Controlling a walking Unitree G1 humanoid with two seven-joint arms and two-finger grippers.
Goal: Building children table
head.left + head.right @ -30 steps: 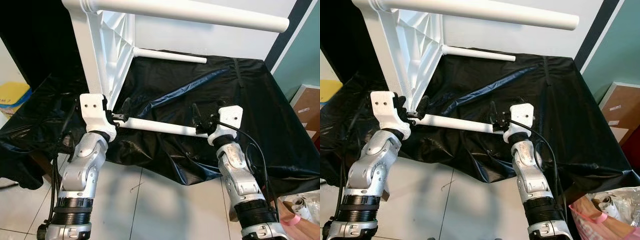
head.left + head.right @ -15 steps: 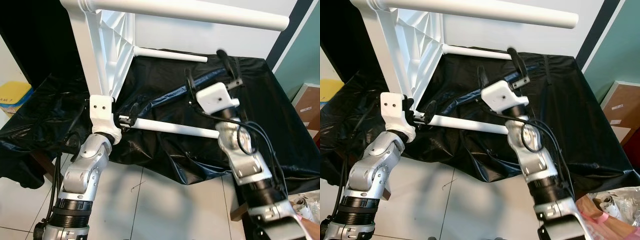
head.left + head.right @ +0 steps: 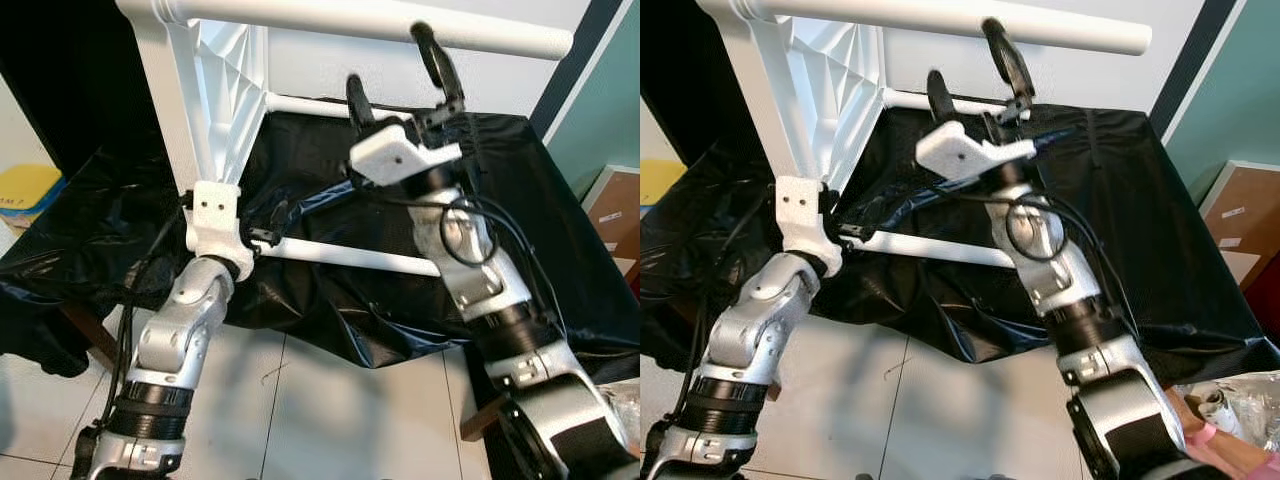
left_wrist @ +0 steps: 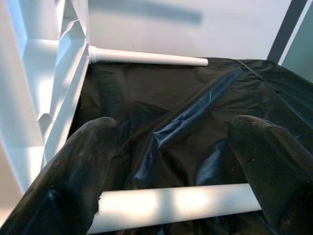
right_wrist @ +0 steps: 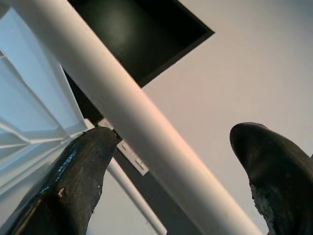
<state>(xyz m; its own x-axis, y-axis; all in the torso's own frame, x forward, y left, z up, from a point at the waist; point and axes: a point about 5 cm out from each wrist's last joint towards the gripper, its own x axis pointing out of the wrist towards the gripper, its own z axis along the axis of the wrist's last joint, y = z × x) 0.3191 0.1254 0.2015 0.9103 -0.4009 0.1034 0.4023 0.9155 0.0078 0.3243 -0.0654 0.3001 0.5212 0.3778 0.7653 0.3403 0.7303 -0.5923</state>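
Right claw (image 3: 400, 62) raised, spread — top leg (image 3: 400, 18) between its fingers.

- Upper leg (image 3: 400, 25) crosses above right gripper (image 3: 400, 75), blocking upward travel.
- Lower leg (image 3: 345, 257) bars the black-covered tabletop (image 3: 560, 230) front edge.

White children's table (image 3: 215, 95) lies tipped sideways (legs horizontal) on black sheet (image 3: 560, 230)
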